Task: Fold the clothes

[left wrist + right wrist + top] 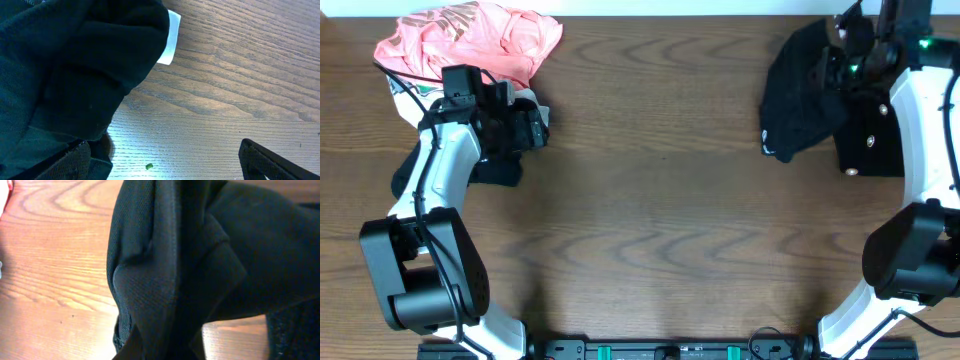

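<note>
The step in hand looks like the pick-up that comes before a fold. In the upper right of the overhead view the right gripper (845, 45) is pressed together on a bunch of the black T-shirt (800, 92). The cloth hangs crumpled toward the worktop (660, 220) rather than lying flat. In the right wrist view the shirt fills much of the frame in heavy creases and no fingers show.

The left gripper (165, 152) is spread wide and holds nothing. It hovers over bare wood just beside a dark garment (75, 75), near the coral-pink garment (470, 35) heaped in the upper left.

The next move probably calls for laying the shirt flat in the middle of the worktop, perhaps with the left gripper taking a second corner.

A white tag (170, 37) pokes from the dark garment, with no readable writing on it. A white mark (772, 152) at the shirt's lower edge is too small to read.
</note>
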Robot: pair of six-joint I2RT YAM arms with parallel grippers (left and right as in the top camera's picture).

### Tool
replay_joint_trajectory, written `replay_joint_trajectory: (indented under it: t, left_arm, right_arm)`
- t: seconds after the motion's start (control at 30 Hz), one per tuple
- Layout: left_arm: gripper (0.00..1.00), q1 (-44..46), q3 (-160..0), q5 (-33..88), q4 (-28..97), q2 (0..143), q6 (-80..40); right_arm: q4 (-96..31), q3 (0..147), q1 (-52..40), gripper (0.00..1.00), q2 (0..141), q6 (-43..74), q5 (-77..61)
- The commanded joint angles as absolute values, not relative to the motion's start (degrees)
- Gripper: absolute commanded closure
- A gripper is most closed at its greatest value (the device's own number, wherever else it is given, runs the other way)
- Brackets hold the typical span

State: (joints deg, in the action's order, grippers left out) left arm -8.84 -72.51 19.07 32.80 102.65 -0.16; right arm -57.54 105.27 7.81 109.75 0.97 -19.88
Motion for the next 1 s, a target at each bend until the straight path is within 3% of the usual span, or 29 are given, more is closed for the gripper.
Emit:
replay_joint_trajectory:
  t: [0.0, 0.47, 0.97]
  left_arm:
    - [0.05, -8.9, -72.4, 18.5, 32.9, 102.9, 0.2]
    - [0.05, -8.9, -72.4, 18.5, 33.0, 102.9, 0.2]
    - [0.05, -8.9, -72.4, 18.6, 33.2, 102.9, 0.2]
  right_arm:
    - [-58.7, 109.6, 8.7, 0.99, 107.7, -1.3, -19.0]
    - [-61.9, 114.5, 18.3, 0.99, 107.9, -9.6, -16.7]
    - [-62.0, 114.4, 25.1, 0.99, 111.4, -24.5, -26.8]
